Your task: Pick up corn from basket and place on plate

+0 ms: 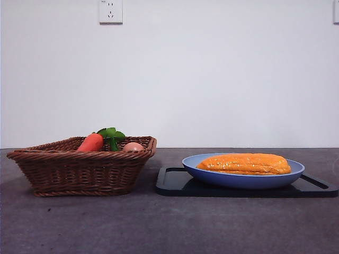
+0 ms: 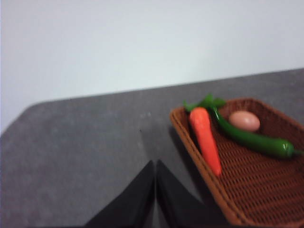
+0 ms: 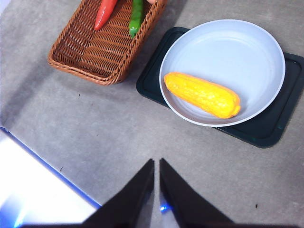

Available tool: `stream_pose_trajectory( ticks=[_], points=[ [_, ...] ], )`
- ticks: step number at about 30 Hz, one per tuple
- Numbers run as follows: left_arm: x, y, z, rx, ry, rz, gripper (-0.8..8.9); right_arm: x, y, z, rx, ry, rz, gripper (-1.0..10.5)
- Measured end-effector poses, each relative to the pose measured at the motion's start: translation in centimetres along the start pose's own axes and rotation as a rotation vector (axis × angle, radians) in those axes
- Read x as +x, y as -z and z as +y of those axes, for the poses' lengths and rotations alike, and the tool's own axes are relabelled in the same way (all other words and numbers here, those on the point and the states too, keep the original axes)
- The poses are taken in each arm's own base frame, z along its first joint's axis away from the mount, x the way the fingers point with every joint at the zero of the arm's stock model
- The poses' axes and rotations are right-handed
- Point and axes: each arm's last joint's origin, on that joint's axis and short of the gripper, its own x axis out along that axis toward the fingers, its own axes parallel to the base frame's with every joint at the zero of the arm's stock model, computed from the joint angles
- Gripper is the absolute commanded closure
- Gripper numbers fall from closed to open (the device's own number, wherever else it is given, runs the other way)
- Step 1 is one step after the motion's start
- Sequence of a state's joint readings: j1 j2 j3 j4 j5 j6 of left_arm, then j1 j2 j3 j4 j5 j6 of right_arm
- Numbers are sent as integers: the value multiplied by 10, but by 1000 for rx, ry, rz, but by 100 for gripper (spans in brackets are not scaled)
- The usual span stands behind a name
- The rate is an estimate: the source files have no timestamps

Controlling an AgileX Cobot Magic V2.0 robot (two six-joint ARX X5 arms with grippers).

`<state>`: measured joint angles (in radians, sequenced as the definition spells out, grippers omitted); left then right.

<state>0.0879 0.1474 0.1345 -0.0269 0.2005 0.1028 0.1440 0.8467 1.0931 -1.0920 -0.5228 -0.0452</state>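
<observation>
The corn, a long orange-yellow bumpy cob, lies flat in the light-blue plate, which rests on a black tray. The brown wicker basket stands to the left of the plate and holds a carrot, a green pepper and an egg. My right gripper is shut and empty, high above the bare table in front of the plate. My left gripper is shut and empty, over the table beside the basket's outer side. Neither arm shows in the front view.
In the basket lie a red-orange carrot, a green pepper and a tan egg. The black tray sits under the plate. The table's front edge shows in the right wrist view.
</observation>
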Motion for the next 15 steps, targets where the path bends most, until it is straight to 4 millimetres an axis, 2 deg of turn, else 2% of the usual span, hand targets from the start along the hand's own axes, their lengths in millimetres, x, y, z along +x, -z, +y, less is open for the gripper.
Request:
stream_pose_trajectory(
  ticks=[9,15],
  points=[
    [-2,31,-3,-43,-6,43,807,0,0,0,0,0,0,944],
    [-5,37,-4,-59,-2,96,807,0,0,0,0,0,0,944]
  ],
)
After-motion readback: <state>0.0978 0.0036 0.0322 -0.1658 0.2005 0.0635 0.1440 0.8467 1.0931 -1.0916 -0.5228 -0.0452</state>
